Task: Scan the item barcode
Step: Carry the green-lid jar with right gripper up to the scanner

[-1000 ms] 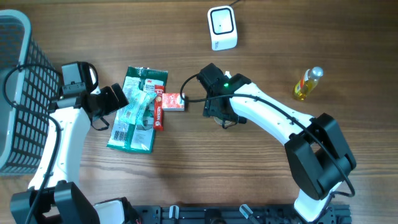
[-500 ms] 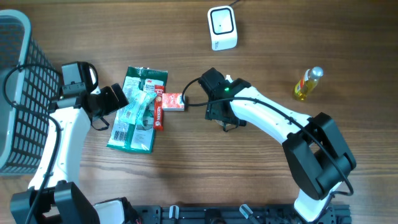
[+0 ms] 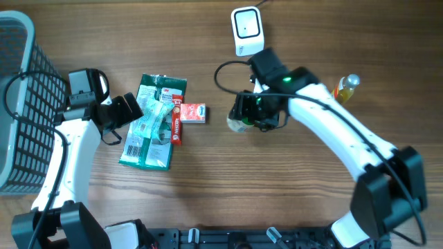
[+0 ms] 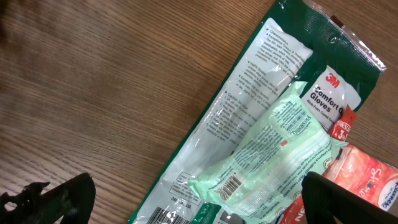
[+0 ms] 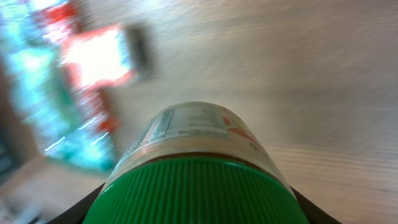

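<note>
the surface point(image 3: 277, 200) is mid-brown wood with a fine darker grain. the jar point(image 5: 196, 186) has a bright green ribbed lid and a pale label with small dark print and a touch of orange-red. the scanner point(image 3: 247, 30) is white with a dark window. the bottle point(image 3: 342, 92) is yellow with a silver cap. the basket point(image 3: 17, 104) is a grey mesh. the glove pack point(image 4: 249, 106) is dark green with white panels of black text; the packet point(image 4: 273, 149) over it is pale mint green with a black barcode. the box point(image 3: 192, 113) is red and white.
</note>
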You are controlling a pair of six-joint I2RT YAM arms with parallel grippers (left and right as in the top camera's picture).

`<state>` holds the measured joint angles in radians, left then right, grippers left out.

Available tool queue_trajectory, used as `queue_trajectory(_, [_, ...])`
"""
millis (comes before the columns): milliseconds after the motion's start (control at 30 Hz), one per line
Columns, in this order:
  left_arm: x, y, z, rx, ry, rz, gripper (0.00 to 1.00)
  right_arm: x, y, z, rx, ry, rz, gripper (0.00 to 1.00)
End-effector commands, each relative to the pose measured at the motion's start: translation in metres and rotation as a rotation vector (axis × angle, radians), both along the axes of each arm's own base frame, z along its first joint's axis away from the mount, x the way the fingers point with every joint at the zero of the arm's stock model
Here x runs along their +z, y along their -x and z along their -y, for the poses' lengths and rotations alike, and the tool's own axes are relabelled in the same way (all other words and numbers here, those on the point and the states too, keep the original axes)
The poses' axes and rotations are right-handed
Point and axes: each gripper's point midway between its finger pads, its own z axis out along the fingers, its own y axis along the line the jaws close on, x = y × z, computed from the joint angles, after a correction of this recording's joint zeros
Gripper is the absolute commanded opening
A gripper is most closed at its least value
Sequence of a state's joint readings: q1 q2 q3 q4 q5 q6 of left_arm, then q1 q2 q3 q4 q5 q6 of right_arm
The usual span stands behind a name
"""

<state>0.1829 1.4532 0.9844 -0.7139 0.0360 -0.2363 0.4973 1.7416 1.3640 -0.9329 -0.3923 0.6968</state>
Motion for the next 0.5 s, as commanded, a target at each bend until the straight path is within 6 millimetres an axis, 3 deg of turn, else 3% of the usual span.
queue_trajectory(0, [-0.003,0.001,0.003,-0.025,0.001,-0.007,1.0,0.064,0.044,-0.043,0.108,-0.414,-0.214,0.44])
queue_trajectory(33, [-0.003,0.001,0.003,-0.025,0.001,-0.007,1.0,0.07,0.052,-0.046,0.091,-0.444,-0.278,0.39])
queue_trajectory(200, [-0.003,0.001,0.003,-0.025,0.001,-0.007,1.0,0.072,0.06,-0.044,-0.047,-0.424,-0.438,0.34])
queue_trajectory(467, [-0.003,0.001,0.003,-0.025,0.001,-0.007,1.0,0.063,0.054,-0.039,-0.121,-0.362,-0.436,0.25])
